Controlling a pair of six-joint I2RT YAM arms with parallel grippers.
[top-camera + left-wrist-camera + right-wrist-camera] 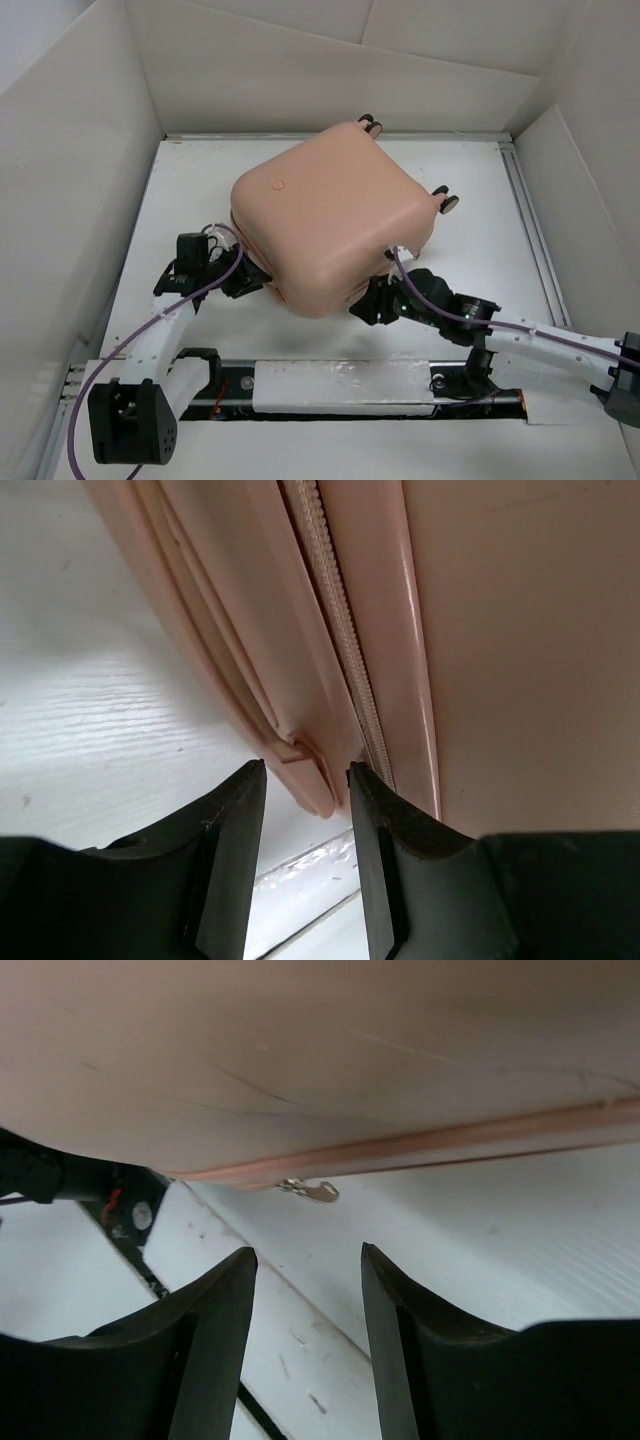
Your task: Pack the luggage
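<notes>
Luggage (330, 215) lid down | left hand (306, 778) released at seam lip (298, 752) | right hand (305, 1256) released, short of zip pull (312, 1191) | risk: your push skids it across worktop (485, 240).

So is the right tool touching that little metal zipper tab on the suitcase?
Apart. The right wrist view shows white table between the right tool and the zipper tab hanging under the suitcase.
</notes>
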